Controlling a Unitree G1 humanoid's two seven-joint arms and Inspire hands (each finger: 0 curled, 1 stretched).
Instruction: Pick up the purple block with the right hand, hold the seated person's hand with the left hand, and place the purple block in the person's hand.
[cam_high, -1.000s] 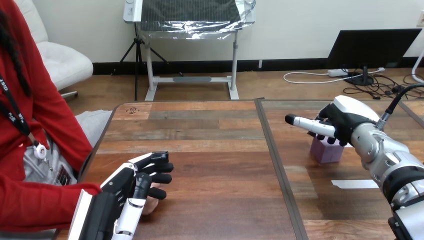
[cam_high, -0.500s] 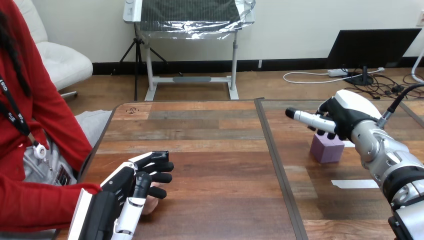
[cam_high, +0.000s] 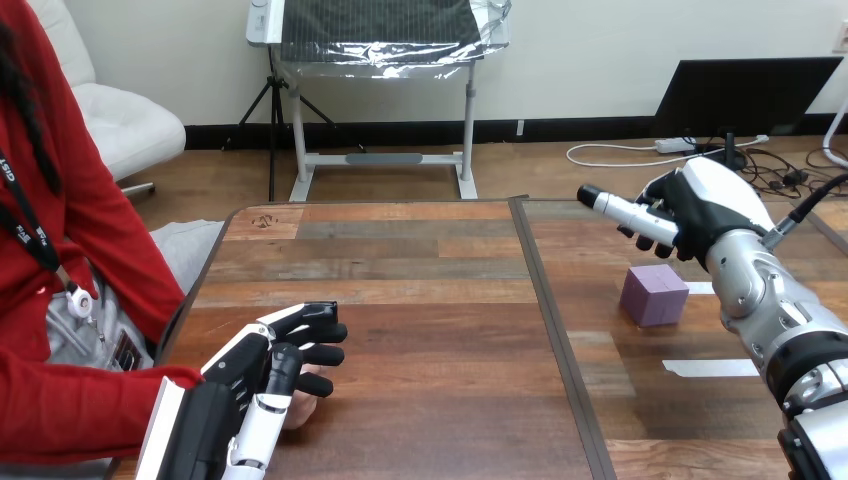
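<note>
Head view: the purple block (cam_high: 653, 295) sits alone on the wooden table (cam_high: 420, 300), on its right part.
The right hand (cam_high: 692, 212) hangs above and just behind the block, apart from it, fingers curled on nothing, one digit stuck straight out leftward. At lower left, the left hand (cam_high: 235, 395) lies over the person's hand (cam_high: 298, 412), fingers curled round it.
</note>
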